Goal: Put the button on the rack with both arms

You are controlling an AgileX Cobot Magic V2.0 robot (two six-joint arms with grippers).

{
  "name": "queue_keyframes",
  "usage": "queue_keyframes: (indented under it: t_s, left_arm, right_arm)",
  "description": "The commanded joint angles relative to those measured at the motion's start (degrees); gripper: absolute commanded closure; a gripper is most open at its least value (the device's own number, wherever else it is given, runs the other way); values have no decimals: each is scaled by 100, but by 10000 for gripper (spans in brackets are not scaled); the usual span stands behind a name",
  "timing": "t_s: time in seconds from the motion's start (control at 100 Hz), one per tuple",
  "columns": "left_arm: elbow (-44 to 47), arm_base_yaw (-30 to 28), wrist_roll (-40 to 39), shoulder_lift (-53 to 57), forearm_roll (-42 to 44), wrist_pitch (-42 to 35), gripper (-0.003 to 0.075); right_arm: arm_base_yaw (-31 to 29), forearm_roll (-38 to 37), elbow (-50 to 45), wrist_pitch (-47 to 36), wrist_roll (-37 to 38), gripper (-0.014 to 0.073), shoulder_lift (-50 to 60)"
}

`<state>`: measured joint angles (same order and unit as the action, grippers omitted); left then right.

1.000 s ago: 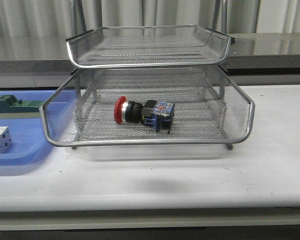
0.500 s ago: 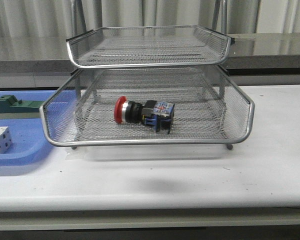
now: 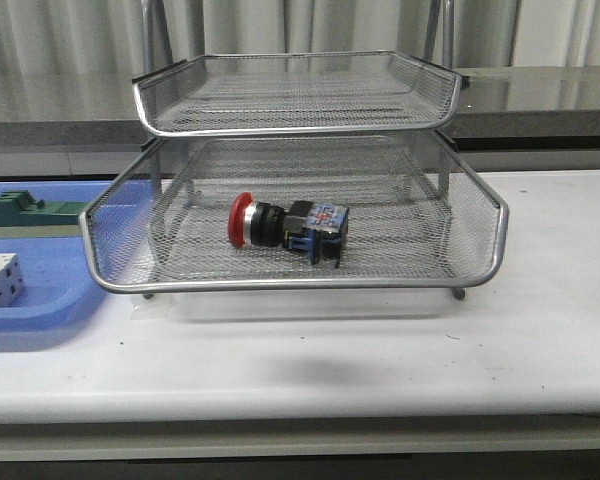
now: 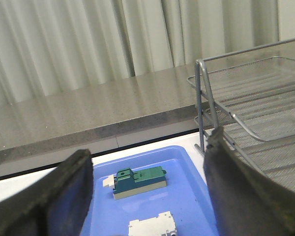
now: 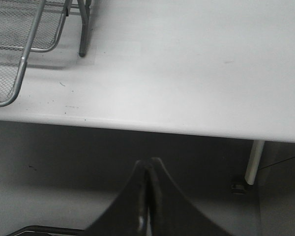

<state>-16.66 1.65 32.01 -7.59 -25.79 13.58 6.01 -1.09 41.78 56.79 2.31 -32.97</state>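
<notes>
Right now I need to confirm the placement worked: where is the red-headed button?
In the front view the button lies on its side in the rack, on the pulled-out tray below the top one, slightly left of centre, red head pointing left toward the blue tray.

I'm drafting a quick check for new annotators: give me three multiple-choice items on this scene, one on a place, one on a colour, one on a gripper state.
1. Where does the button lie?
A. Rack's top tray
B. Rack's lower pulled-out tray
C. Blue tray

2. What colour is the button's head?
A. Red
B. Green
C. Yellow

3. How do the grippers stand?
A. Both open
B. Both shut
C. Left open, right shut

Answers:
1 B: it rests on the rack mesh below the top tier.
2 A: the mushroom head is red.
3 C: left gripper fingers spread; right gripper fingers meet.
</notes>
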Motion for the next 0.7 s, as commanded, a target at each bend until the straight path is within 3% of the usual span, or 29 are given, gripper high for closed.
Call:
queue_keyframes:
  t_s: [0.0,0.44,0.54,0.69]
  left_arm:
    - [37,-25,-61,-50,-129,-648,262]
    - [220,-25,-61,-50,-129,-1054,271]
    - [220,-25,-61,-50,-129,-1054,337]
    - [220,-25,-61,-50,-129,-1054,521]
  right_arm:
    - [3,-68,175,-305,-15,662,-8]
    - [3,-68,175,-305,-15,662,-8]
    - [3,-68,175,-305,-15,662,-8]
    - [3,-68,175,-305,-15,662,-8]
